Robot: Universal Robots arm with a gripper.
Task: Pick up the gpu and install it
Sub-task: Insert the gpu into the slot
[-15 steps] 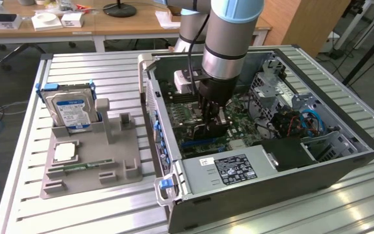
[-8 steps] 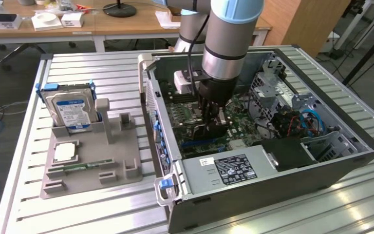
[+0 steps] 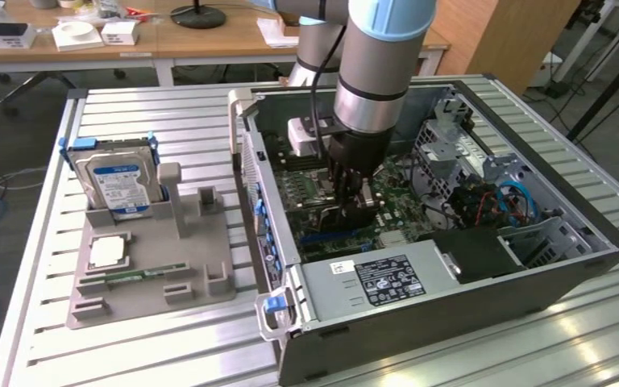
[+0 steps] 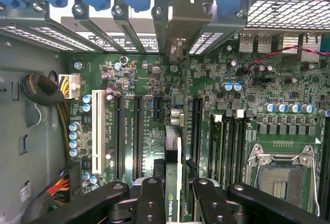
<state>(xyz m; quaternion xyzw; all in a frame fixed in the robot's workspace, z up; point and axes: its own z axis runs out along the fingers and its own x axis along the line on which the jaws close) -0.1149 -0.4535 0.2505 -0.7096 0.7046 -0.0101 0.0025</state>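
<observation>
Robotics lab, slatted aluminium workbench [image 3: 41, 266], office desks [image 3: 126, 44]

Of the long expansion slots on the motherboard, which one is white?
The white slot, the outermost of the row, next to the blue capacitors by the case wall. The other long slots are black or blue, and the gpu in the gripper stands over one of those.
</observation>
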